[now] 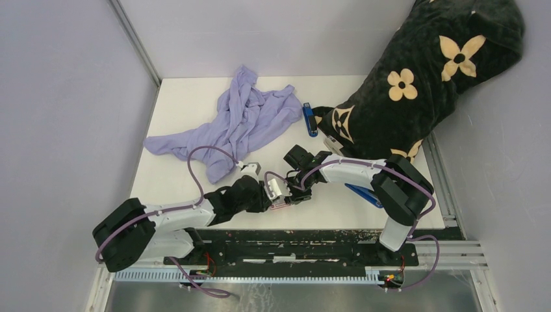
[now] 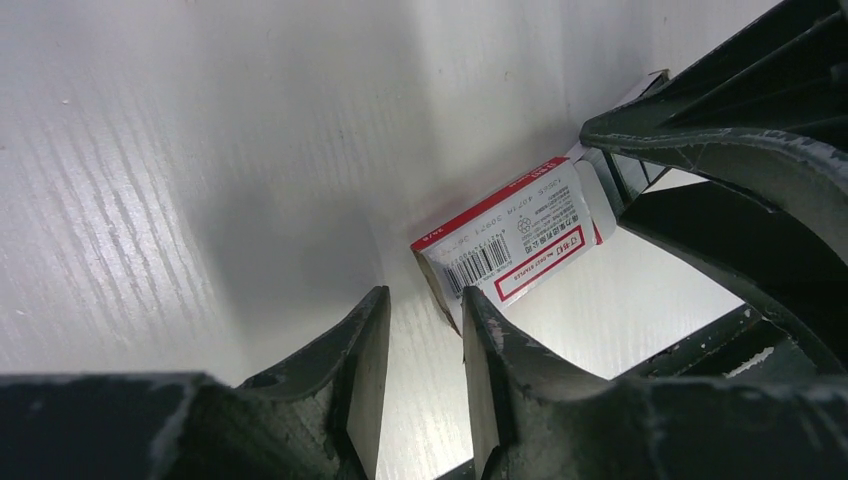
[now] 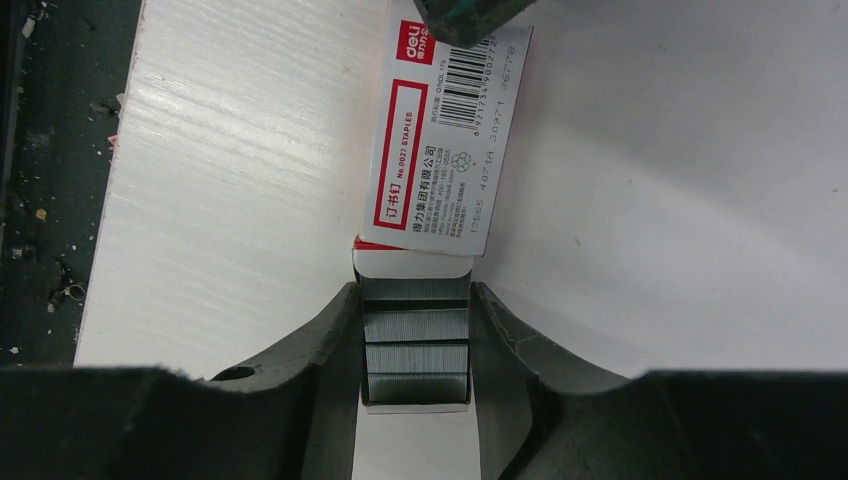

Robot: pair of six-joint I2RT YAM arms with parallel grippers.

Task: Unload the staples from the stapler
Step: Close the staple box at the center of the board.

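In the right wrist view my right gripper (image 3: 414, 292) is shut on the pulled-out inner tray of a small red-and-white staple box (image 3: 440, 140). Several silver-grey strips of staples (image 3: 415, 345) lie in that tray between the fingers. In the left wrist view my left gripper (image 2: 425, 300) stands slightly open with nothing between its jaws. Its right fingertip (image 2: 485, 312) touches the far end of the box (image 2: 515, 245). From above, both grippers meet at the box (image 1: 278, 192) near the table's front edge. A blue stapler (image 1: 310, 120) lies at the back, untouched.
A crumpled purple cloth (image 1: 237, 123) lies at the back left. A black bag with tan flowers (image 1: 422, 78) fills the back right. A second blue object (image 1: 362, 194) lies under my right arm. The table's dark front rail (image 1: 292, 237) is just below the grippers.
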